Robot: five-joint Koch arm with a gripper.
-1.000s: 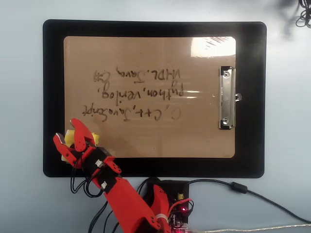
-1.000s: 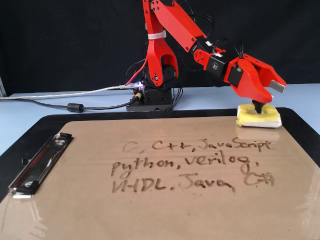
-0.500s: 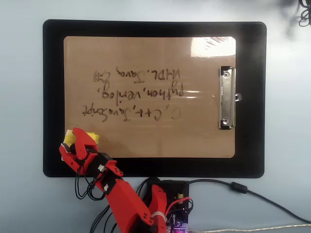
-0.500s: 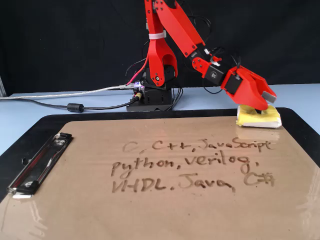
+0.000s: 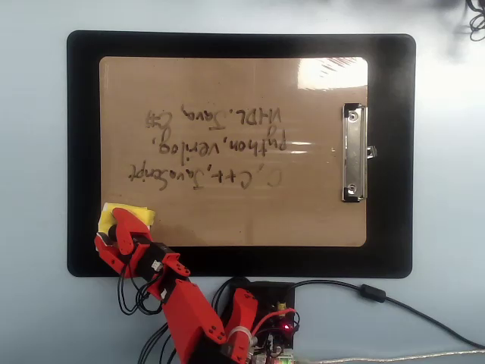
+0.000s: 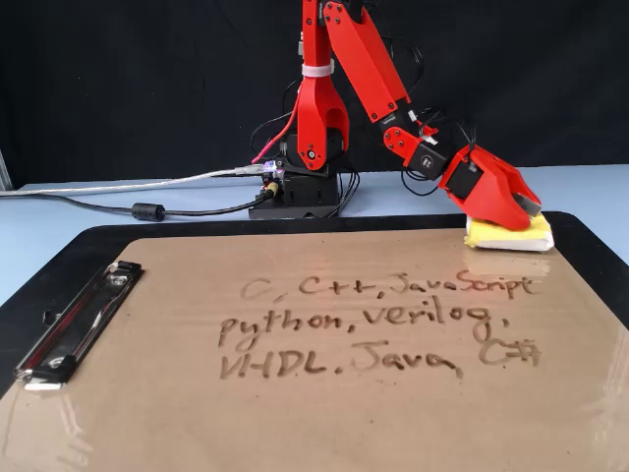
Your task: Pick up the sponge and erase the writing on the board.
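Note:
The brown board lies on a black mat, and the dark writing runs across its middle in three lines. At the board's lower left corner in the overhead view rests the yellow sponge, which is far right in the fixed view. My red gripper is pressed down onto the sponge's top. Its jaws are drawn together over the centre and the black knob still shows between them in the overhead view.
A silver clip sits on the board's end away from the sponge. The black mat frames the board. The arm's base and its cables lie just past the mat's edge.
The gripper came down from open above the sponge onto its top, and the jaws closed around the knob. The sponge, board and writing stayed where they were.

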